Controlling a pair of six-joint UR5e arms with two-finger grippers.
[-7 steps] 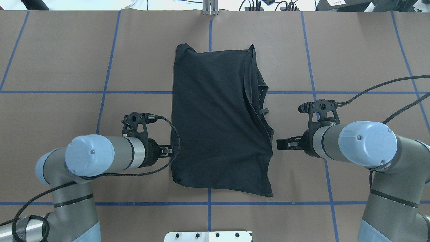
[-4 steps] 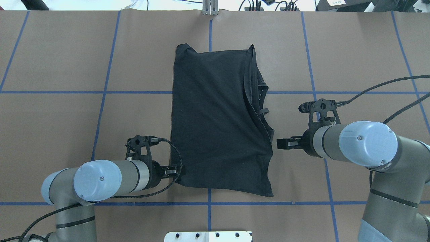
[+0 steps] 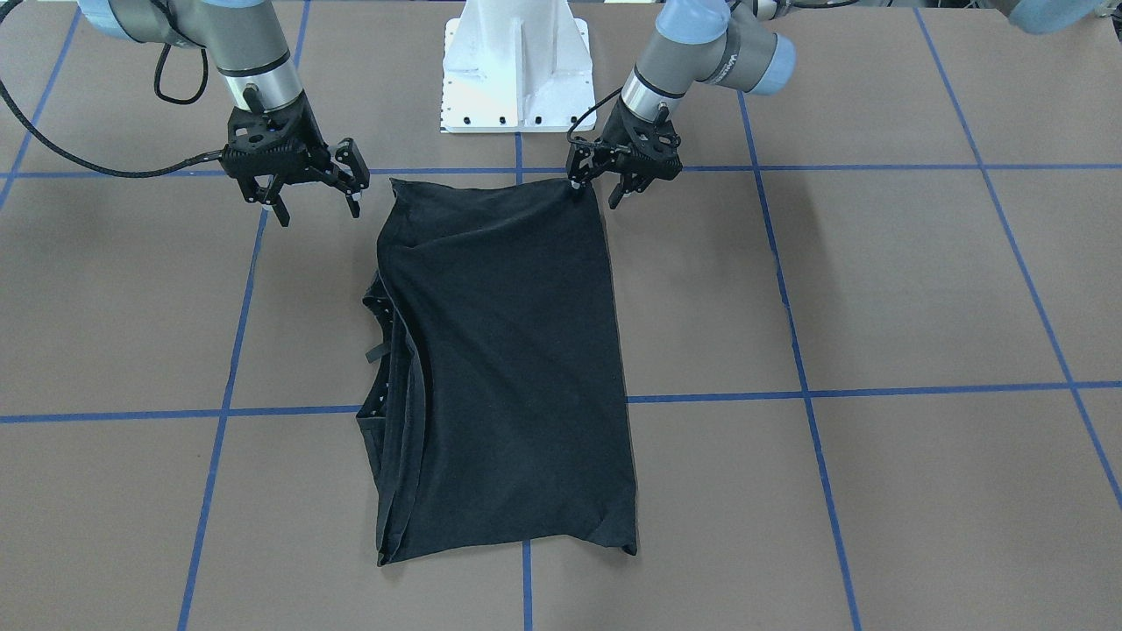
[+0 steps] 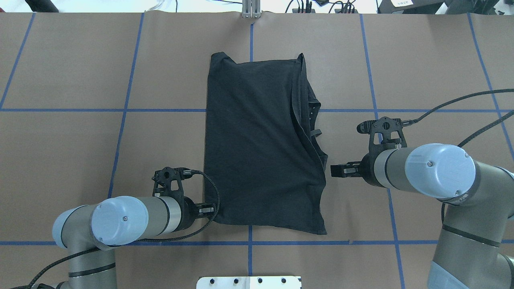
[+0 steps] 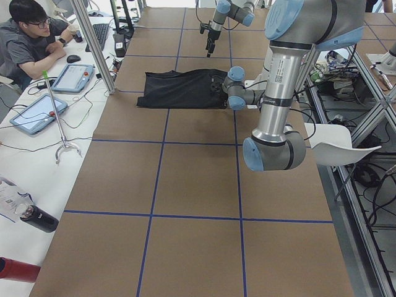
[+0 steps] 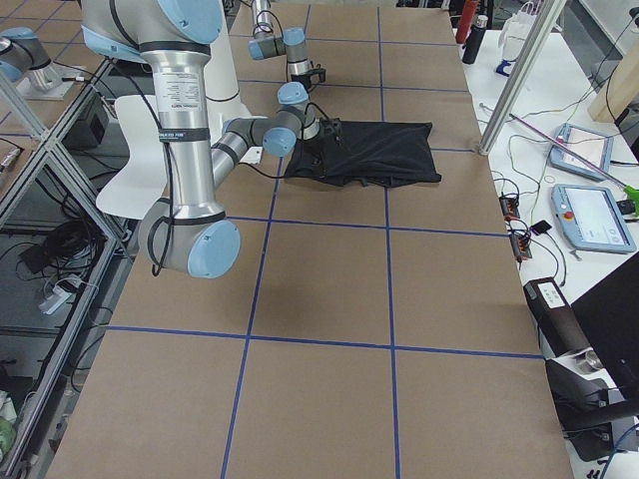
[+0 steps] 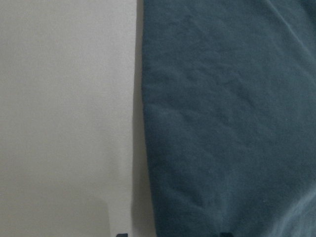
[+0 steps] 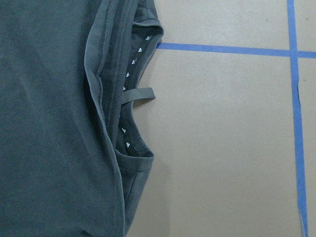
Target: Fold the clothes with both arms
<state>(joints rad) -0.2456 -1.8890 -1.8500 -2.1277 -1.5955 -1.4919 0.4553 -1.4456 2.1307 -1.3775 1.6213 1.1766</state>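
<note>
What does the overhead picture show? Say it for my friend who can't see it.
A folded black T-shirt lies on a brown table with blue tape lines. The left arm's fingers are at its near left corner; the right arm's fingers hover just off its right edge.

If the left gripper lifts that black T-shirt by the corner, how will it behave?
Probably floppy: the T-shirt lies flat in soft wrinkles, so it should sag when lifted. Likely light, being thin cloth. Its loose folded layers at the collar may slip apart.
</note>
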